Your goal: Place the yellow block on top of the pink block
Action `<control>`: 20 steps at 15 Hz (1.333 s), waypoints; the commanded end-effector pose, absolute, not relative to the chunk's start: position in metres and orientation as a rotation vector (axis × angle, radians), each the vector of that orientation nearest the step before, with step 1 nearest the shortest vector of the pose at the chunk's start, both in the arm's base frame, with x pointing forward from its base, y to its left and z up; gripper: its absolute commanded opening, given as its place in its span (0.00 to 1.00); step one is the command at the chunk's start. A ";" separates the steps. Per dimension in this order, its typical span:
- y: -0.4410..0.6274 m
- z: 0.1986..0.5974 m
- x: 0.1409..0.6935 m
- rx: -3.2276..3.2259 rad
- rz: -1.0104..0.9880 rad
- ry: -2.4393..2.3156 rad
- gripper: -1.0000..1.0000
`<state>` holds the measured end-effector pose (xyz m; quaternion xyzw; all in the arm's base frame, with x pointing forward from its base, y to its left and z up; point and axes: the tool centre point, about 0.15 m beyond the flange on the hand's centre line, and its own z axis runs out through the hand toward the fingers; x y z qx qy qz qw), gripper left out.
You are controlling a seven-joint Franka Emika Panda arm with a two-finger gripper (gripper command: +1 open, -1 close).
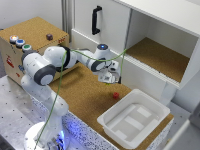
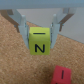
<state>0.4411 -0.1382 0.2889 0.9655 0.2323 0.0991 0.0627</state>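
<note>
One yellow block (image 2: 40, 43) pinched tight between gripper (image 2: 41, 31) fingers, held up off the cork — high enough to go over pink block (image 2: 62, 74), lying near below.

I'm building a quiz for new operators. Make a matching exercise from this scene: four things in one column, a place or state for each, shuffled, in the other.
Things:
1. yellow block
2. pink block
3. white tray
4. pincer

Places or states:
A. lies alone on the cork surface
B. shut on a cube
C. held between two fingers, off the surface
D. sits at the cork surface's edge, nothing inside it

Pairs: 1-C, 2-A, 3-D, 4-B
</note>
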 end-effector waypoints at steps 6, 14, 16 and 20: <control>-0.212 0.268 0.439 2.993 0.191 0.611 0.00; -0.208 0.260 0.433 3.045 0.223 0.597 0.00; -0.200 0.260 0.436 3.050 0.232 0.609 0.00; -0.191 0.254 0.435 3.079 0.238 0.585 0.00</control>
